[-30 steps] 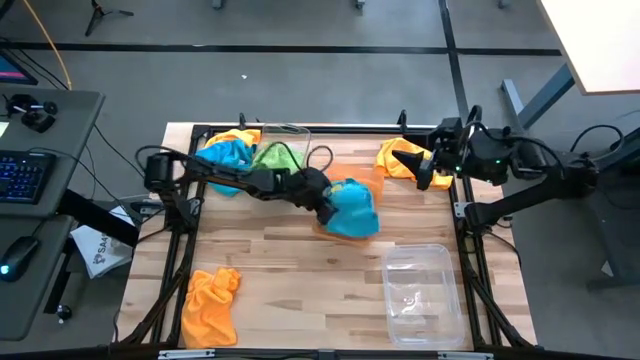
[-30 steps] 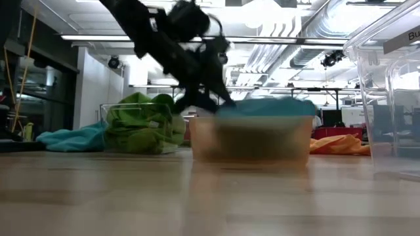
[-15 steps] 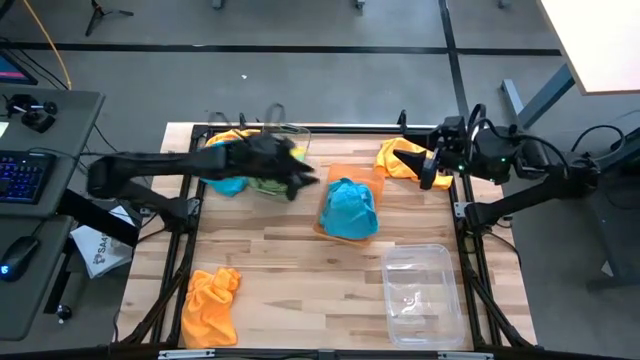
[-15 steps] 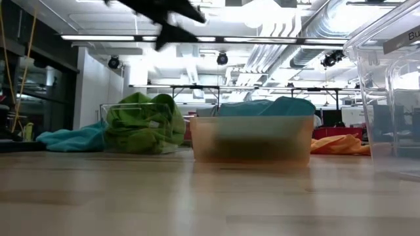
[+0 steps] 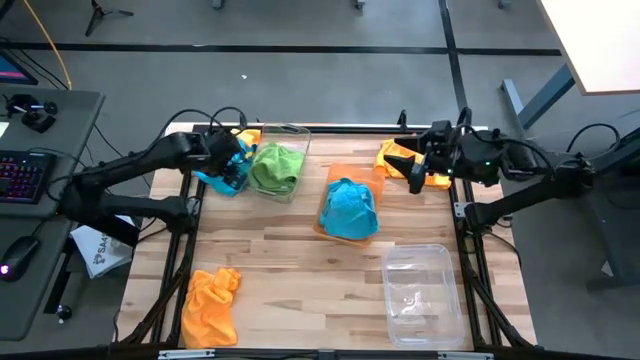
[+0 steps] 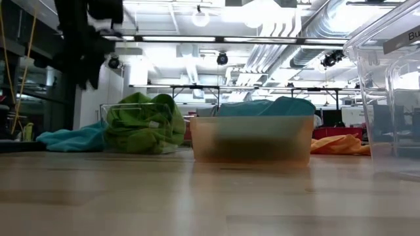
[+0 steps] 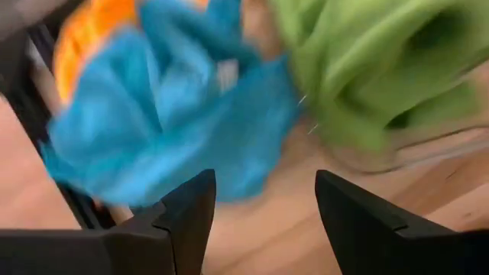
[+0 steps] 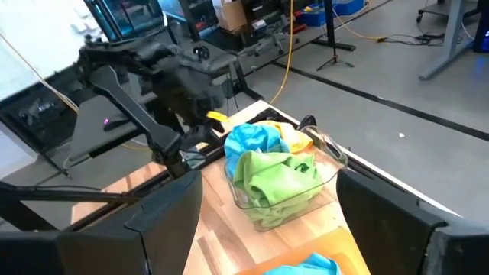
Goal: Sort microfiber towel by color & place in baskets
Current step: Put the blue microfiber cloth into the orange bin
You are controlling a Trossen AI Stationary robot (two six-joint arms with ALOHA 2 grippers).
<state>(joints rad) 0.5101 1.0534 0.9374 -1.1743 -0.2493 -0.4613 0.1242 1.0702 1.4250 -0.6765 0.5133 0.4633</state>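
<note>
**Left gripper above the far-left blue towel**

Left gripper [image 7: 260,221], fingers spread and empty, hangs over the loose blue towel [image 5: 222,170]; one second earlier it was at the orange basket [image 5: 350,205]. Right gripper [image 5: 412,166], spread and empty, waits far right.

Baskets: three. Near right, empty clear basket [image 5: 420,295]; centre, orange basket holding one blue towel [image 5: 350,208]; far left, clear basket [image 5: 278,168] holding one green towel [image 5: 276,165].

Loose orange towels: three, near left [image 5: 210,305], far left [image 5: 237,135], far right [image 5: 398,158].
</note>
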